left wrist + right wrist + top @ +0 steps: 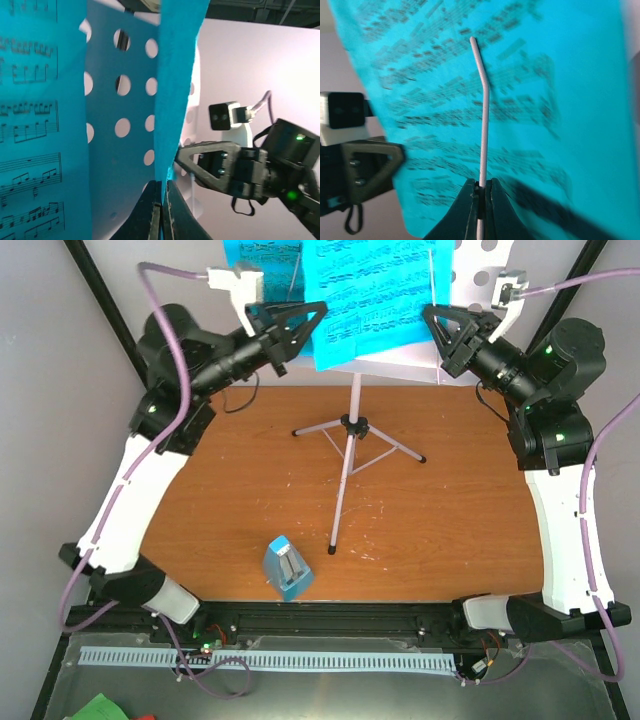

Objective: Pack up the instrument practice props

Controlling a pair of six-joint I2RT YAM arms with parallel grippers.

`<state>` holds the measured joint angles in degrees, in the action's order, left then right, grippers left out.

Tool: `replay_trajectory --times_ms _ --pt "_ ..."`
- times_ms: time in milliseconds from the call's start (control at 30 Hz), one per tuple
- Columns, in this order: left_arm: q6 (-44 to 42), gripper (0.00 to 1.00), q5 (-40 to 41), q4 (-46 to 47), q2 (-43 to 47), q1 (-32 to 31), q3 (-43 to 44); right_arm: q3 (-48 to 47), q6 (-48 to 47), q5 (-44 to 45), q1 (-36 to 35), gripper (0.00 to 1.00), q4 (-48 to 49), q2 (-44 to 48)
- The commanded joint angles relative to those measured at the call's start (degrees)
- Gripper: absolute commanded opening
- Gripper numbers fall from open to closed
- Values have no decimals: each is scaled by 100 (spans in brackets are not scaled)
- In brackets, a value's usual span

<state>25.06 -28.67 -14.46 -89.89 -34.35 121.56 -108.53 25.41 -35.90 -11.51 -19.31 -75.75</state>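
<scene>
The grey tripod music stand (352,426) rises from mid-table, its perforated desk (478,268) at the back. Bright-blue sheet-music pages (372,290) lie against the desk. My left gripper (318,316) is shut on the left edge of one page (181,75), pinched between its jaws (163,192); a second page (30,125) hangs beside it. My right gripper (432,322) is shut on the stand's thin white page-holder wire (483,125), which runs up in front of the blue page (545,100). The light-blue metronome (287,568) stands near the front edge, away from both grippers.
The stand's three legs (385,445) spread over the brown tabletop (460,520). A slotted grey cable duct (270,659) runs along the near edge beyond the arm bases. Black frame posts (95,290) flank the back corners. Something green (105,708) lies at the bottom left.
</scene>
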Motion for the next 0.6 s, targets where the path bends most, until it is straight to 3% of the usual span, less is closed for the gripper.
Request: replay_trajectory --times_ms 0,100,267,433,567 --pt "-141 0 149 -42 657 268 -359 115 -28 66 -58 3 41 111" --pt "106 0 -54 97 985 686 -700 171 -7 158 -60 3 41 133" --pt "111 0 -295 -265 1044 1099 -487 222 63 259 -62 3 59 144" --pt "284 0 -493 -267 1238 1688 -695 261 105 274 -63 20 50 153" --pt "525 0 -963 -121 1350 2190 -988 278 81 319 -62 27 50 213"
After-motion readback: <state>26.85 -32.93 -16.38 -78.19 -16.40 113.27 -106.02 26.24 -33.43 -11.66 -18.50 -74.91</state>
